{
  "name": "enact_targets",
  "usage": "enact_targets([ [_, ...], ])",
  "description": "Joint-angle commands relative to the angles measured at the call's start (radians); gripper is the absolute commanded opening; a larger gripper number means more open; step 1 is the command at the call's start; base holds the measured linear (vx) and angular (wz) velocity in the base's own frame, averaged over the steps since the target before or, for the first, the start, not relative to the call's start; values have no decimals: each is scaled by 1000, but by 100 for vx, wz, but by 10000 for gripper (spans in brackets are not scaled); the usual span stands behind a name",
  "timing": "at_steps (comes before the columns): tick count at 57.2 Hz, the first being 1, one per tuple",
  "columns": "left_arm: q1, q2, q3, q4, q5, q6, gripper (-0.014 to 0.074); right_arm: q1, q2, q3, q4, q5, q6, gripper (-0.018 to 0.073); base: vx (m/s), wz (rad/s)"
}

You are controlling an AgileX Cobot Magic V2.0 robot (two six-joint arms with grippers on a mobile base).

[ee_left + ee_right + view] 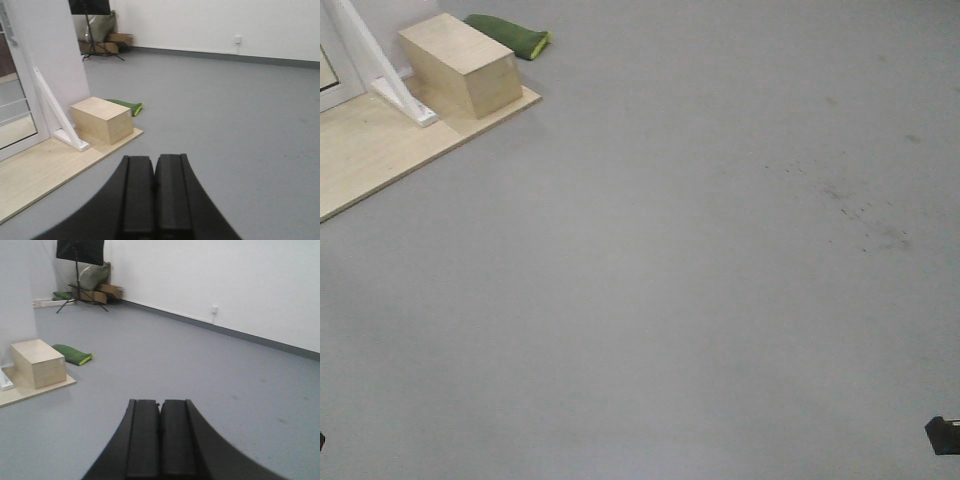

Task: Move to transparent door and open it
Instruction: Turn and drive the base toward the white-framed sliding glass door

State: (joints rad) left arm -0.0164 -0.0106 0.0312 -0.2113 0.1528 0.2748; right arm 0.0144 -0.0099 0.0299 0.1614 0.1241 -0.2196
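- The left gripper [154, 167], bottom centre of its wrist view, is clenched on nothing; the right gripper [160, 410] likewise.
- A white-framed glass panel [15, 107] stands at the far left edge, beside a wooden platform [35, 175]; whether it is the transparent door cannot be told.
- A wooden box [102, 119] sits on the platform.

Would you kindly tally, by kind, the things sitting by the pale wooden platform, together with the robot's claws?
Wooden box: 1
Green cushion: 1
White brace: 1
Claws: 2, the left claw and the right claw
Total: 5
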Motion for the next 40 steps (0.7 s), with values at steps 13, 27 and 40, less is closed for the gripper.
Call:
enact_targets([
  [13, -5, -15, 15, -12, -86, -7, -3, -6, -16, 4, 2, -80, -1, -1, 61, 59],
  [27, -5, -15, 15, -12, -86, -7, -3, -6, -16, 4, 2, -80, -1, -1, 60, 57],
  [40, -5, -15, 15, -12, -86, -7, -3, -6, -16, 4, 2, -80, -1, -1, 59, 59],
])
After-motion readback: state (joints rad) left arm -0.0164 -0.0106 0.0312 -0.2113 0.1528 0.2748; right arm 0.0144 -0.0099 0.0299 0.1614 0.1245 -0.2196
